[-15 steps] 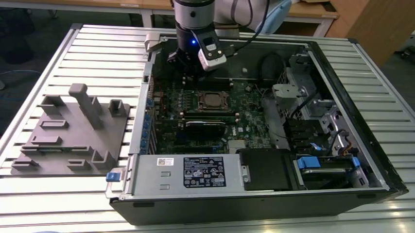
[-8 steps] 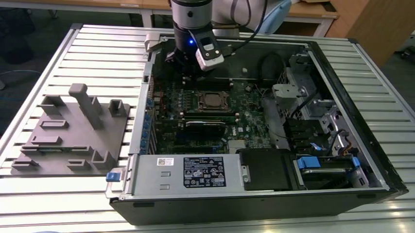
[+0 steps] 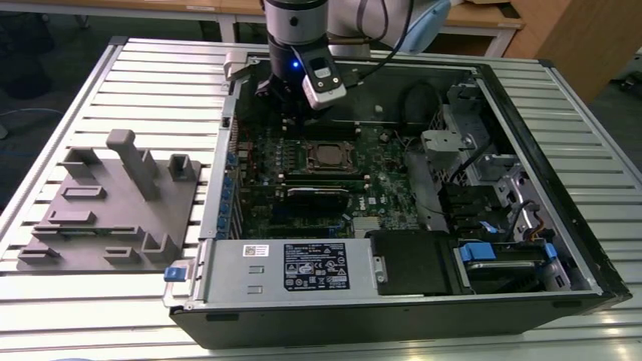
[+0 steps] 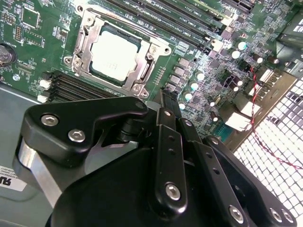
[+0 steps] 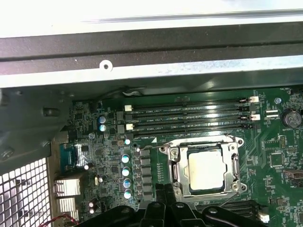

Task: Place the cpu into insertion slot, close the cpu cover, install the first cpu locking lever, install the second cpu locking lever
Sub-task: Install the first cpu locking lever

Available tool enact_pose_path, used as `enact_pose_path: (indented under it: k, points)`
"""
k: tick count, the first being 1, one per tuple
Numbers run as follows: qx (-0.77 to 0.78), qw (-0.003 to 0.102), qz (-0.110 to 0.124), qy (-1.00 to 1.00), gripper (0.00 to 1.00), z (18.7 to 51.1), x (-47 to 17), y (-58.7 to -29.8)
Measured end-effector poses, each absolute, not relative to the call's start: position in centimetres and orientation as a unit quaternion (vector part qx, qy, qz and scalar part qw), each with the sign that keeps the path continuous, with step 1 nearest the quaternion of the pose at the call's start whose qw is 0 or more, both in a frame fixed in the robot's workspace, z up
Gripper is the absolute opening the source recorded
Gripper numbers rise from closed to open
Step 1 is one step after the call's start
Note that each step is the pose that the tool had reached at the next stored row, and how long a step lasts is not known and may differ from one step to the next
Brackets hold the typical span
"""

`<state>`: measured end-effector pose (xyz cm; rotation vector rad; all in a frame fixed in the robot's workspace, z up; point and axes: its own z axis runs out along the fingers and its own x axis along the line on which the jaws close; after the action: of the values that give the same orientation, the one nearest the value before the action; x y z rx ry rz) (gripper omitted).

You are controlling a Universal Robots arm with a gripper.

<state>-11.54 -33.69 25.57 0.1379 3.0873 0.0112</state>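
Note:
The cpu (image 4: pixel 115 53) lies flat in the insertion slot (image 4: pixel 142 75) on the green board, its pale silver top showing in both wrist views (image 5: pixel 206 169). The cpu cover (image 4: pixel 84 45) is a silver metal frame lying down around the chip. A thin lever rod (image 4: pixel 142 30) runs along one side of the frame. In the exterior view the slot (image 3: pixel 326 156) sits mid-board, and my gripper (image 3: pixel 298 113) hangs just beyond it toward the case's far wall. The black fingers (image 4: pixel 166 106) are together and hold nothing; their tips (image 5: pixel 161 191) stop just short of the socket's edge.
Long black memory slots (image 5: pixel 189 118) run beside the socket. A black card (image 3: pixel 319 193) and a labelled power supply box (image 3: pixel 301 267) lie nearer the case front. The case walls (image 3: pixel 561 150) enclose the board. A grey fixture plate (image 3: pixel 110 203) sits at the exterior view's left.

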Motion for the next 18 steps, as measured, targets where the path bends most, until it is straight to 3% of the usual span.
enact_pose_path:
  k: [18]
  points:
    - [0.045,0.026,0.004,0.999,0.11,25.68,-12.11,-33.69]
